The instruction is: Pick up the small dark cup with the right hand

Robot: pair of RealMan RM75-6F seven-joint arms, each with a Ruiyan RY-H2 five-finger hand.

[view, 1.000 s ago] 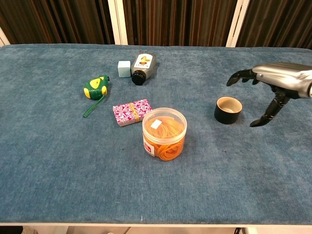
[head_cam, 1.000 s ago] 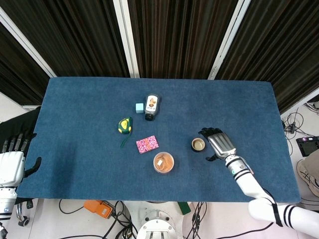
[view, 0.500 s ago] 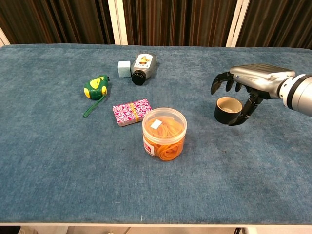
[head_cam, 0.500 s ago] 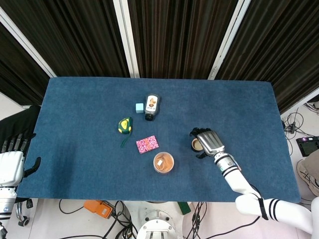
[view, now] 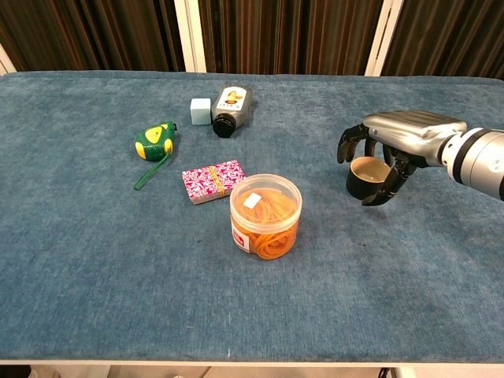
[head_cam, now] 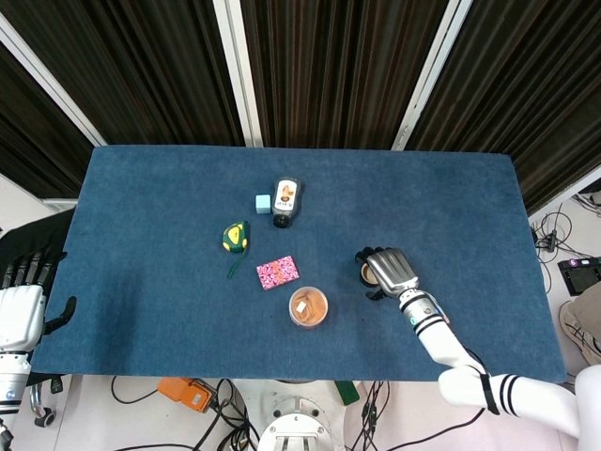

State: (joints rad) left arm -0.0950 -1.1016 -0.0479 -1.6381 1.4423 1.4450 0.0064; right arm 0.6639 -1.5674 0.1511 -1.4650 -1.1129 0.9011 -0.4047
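One small dark round cup (view: 368, 178) stands at 3 o'clock of the orange-filled clear tub (view: 265, 216). My right robot hand (view: 391, 146) arches over it, fingers apart, nothing gripped; I close evenly around the wall before lifting.

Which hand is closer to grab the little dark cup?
The right hand. Its fingers curl around the small dark cup, which stands on the table. The left hand hangs off the table's far left edge.

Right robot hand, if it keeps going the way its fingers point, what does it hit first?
Most likely the small dark cup: the right robot hand arches over it, fingers curling down around it. Contact is unclear.
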